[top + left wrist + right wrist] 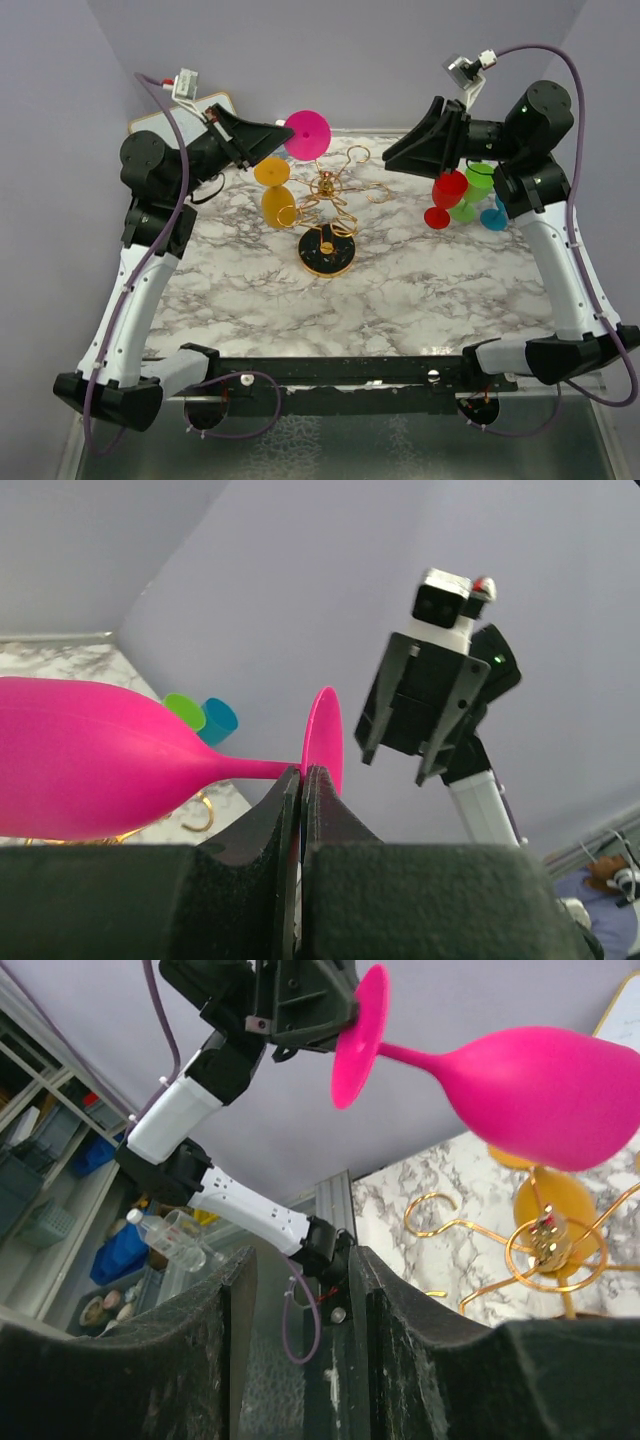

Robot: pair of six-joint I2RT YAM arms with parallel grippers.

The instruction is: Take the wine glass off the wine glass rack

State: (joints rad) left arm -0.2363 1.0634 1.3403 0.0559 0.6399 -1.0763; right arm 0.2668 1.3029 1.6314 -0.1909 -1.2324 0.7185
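Note:
A pink wine glass [307, 133] is held in the air above and behind the rack, lying sideways. My left gripper [284, 136] is shut on the edge of its foot [325, 735], and the bowl [90, 770] sticks out to one side. The gold wire wine glass rack [326, 190] stands mid-table on its round black base [327, 251], with one yellow-orange glass [277, 204] hanging on its left arms. My right gripper [390, 156] hovers to the rack's right, open [300, 1260] and empty, facing the pink glass [540, 1080].
Red [449, 190], green [477, 180] and blue [493, 216] glasses are grouped at the table's far right, under my right arm. A white board [195, 108] leans at the back left corner. Purple walls close in on three sides.

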